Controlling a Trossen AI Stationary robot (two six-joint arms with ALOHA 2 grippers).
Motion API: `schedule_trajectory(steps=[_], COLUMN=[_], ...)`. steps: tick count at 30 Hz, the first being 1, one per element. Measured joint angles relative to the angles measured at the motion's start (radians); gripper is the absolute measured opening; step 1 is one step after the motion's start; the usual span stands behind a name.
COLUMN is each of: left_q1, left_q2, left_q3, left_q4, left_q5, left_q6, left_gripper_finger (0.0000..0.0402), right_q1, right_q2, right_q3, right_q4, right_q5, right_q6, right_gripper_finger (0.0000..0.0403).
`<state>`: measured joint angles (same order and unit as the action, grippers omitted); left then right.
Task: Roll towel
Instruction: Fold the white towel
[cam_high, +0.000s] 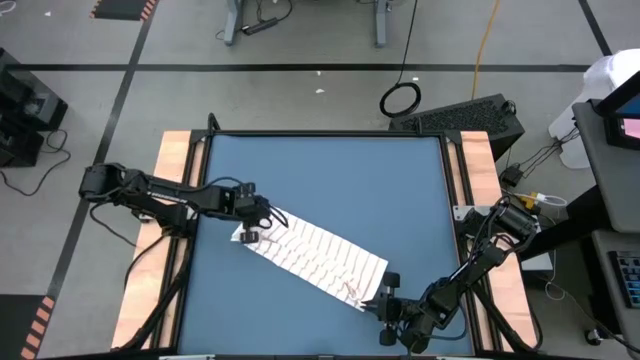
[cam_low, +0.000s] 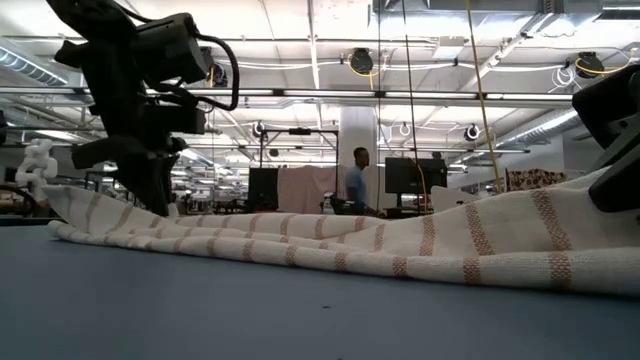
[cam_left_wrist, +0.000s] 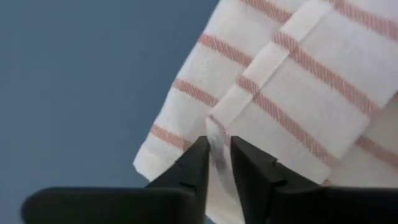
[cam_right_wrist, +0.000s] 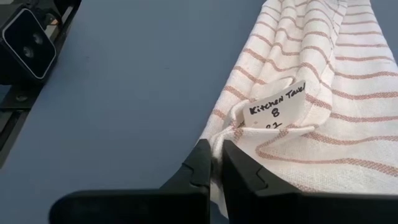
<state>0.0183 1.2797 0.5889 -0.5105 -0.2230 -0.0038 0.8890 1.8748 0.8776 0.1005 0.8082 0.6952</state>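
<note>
The towel (cam_high: 315, 255), white with narrow reddish stripes, lies folded into a long band. It runs slantwise across the blue table (cam_high: 330, 175), from mid-left to the near right. My left gripper (cam_high: 248, 235) is at the band's far-left end, pointing steeply down, shut on cloth (cam_left_wrist: 217, 146). My right gripper (cam_high: 385, 300) is at the near-right end, also shut on cloth (cam_right_wrist: 214, 152). A white label (cam_right_wrist: 277, 106) with handwriting lies on the towel just beyond the right fingers. In the low view the towel (cam_low: 350, 245) rests flat, rising at its right end. My left gripper pinches a hemmed edge (cam_left_wrist: 214, 127) of the upper layer at the towel's far-left end, between its two fingers. The fingers come steeply from above. The rest of the towel lies on the table, slack. My right gripper pinches the towel's near-right corner (cam_right_wrist: 217, 140) between its two fingers, beside the label's loop. It comes slanting down from the near right. How many layers it has I cannot tell. This end is raised a little; the band beyond lies on the table.
Wooden rails (cam_high: 175, 170) (cam_high: 475, 160) run along the table's left and right sides. A small camera box (cam_right_wrist: 25, 40) sits at the table's edge. Bare blue tabletop stretches beyond the towel toward the far edge. A person (cam_low: 355, 180) stands far off in the room.
</note>
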Motion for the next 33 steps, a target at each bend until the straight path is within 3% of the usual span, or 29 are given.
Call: schedule_trajectory(steps=[4, 7, 16, 20, 24, 29, 33], left_q1=[0.002, 0.002, 0.014, 0.025, 0.027, 0.027, 0.027], left_q2=[0.000, 0.000, 0.011, 0.017, 0.017, 0.016, 0.016], left_q3=[0.000, 0.000, -0.004, -0.007, -0.008, -0.008, -0.006], left_q4=[0.034, 0.032, 0.061, 0.052, 0.008, 0.014, 0.016], left_q5=[0.002, 0.000, -0.004, 0.011, 0.013, 0.012, 0.020], left_q6=[-0.024, -0.034, -0.043, -0.043, -0.043, -0.044, -0.062], left_gripper_finger=[0.0033, 0.0029, 0.0103, 0.0113, 0.0085, 0.0017, 0.0015], right_q1=[0.000, 0.000, 0.000, 0.000, 0.000, 0.000, 0.000], right_q2=[0.000, 0.000, 0.000, 0.000, 0.000, 0.000, 0.000], right_q3=[0.000, 0.000, 0.000, 0.000, 0.000, 0.000, 0.000], right_q4=[0.000, 0.000, -0.001, 0.000, -0.001, -0.001, 0.001], right_q5=[0.000, -0.001, -0.002, -0.002, -0.002, -0.002, -0.002], right_q6=[0.000, 0.000, -0.004, -0.003, -0.004, -0.005, -0.003], right_gripper_finger=[0.0009, 0.0009, 0.0009, 0.0009, 0.0009, 0.0009, 0.0009])
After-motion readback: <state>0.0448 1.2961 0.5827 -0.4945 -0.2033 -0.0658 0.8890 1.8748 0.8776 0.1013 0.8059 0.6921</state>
